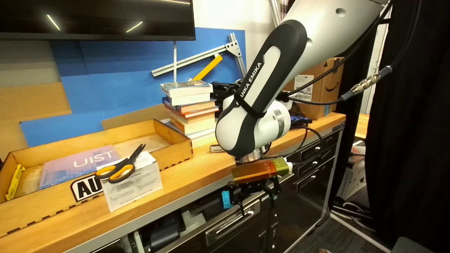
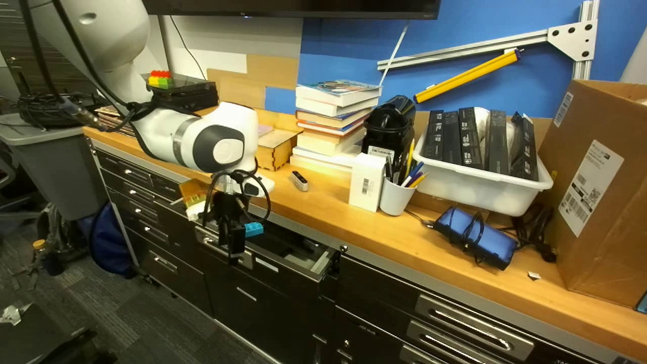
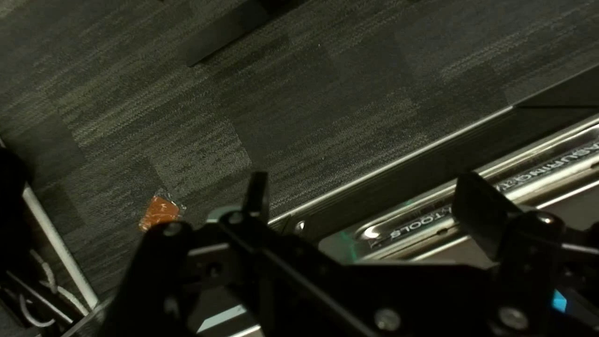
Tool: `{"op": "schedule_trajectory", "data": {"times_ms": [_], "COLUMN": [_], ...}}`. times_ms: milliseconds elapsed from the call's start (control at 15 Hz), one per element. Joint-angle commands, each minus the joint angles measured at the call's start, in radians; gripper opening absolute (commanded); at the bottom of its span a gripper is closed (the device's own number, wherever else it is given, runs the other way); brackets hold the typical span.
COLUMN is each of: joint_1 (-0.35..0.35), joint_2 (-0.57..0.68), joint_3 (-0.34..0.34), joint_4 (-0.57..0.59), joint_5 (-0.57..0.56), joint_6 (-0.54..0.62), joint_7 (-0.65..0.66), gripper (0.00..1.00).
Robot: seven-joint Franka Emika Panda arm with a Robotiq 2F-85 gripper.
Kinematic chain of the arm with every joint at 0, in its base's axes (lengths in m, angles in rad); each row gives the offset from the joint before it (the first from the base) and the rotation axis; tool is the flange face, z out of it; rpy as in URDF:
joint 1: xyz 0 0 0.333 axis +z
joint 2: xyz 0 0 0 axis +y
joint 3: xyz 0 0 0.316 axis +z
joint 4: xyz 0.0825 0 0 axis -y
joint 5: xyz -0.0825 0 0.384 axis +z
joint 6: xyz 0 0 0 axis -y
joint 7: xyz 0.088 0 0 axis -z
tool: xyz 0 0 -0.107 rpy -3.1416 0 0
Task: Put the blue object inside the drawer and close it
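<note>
Two fingers (image 3: pixel 256 196) of the pincer (image 3: pixel 367 192) stand wide apart, with nothing held between them; past that gap, in the wrist view, runs the silver handle (image 3: pixel 412 217) of the drawer (image 2: pixel 298 280), though whether either finger touches it cannot be told. The drawer is pulled out, its black front outward and its interior exposed. Just beside the pincer, within the drawer and near its front, is the blue brick (image 2: pixel 253 229); what it rests on is hidden. On the tabletop (image 1: pixel 202 168), close to the edge, a white box (image 1: pixel 137 191) bears scissors (image 1: pixel 129 161) laid over its top; just behind it extends a wooden tray (image 1: pixel 175 154), containing a flat piece (image 1: pixel 77 165) lettered UIST and a yellow strip (image 1: pixel 14 182). In an exterior view, the same surface carries a corded blue case (image 2: pixel 477 236) and, farther back, a white carton (image 2: pixel 366 182) and a pen cup (image 2: pixel 397 196) side by side, then a white bin (image 2: pixel 470 194) of dark boxes (image 2: pixel 470 136) next to a cardboard box (image 2: pixel 601 197). A stack of books (image 2: pixel 333 126) appears in both exterior views, beyond the tray. At the rear, a yellow bar (image 2: pixel 466 76) slants beneath a metal rail (image 2: pixel 470 51) before a blue panel (image 1: pixel 119 84), with a black screen (image 1: pixel 95 21) above.
</note>
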Motion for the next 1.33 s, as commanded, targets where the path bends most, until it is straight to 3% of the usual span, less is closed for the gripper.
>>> {"op": "schedule_trajectory", "data": {"times_ms": [0, 400, 733, 1067, 1267], "joint_1": [0.021, 0.066, 0.068, 0.057, 0.048], "joint_2": [0.083, 0.15, 0.024, -0.173, -0.277], "joint_3": [-0.027, -0.073, -0.058, 0.001, 0.063], "joint_4": [0.128, 0.239, 0.135, 0.118, 0.18], "joint_5": [-0.013, -0.053, -0.034, -0.02, 0.046], "joint_6": [0.04, 0.119, 0.129, -0.019, -0.213], "joint_7": [0.041, 0.13, 0.111, 0.016, -0.095], "gripper": [1.0, 1.0, 1.0, 1.0, 1.0]}}
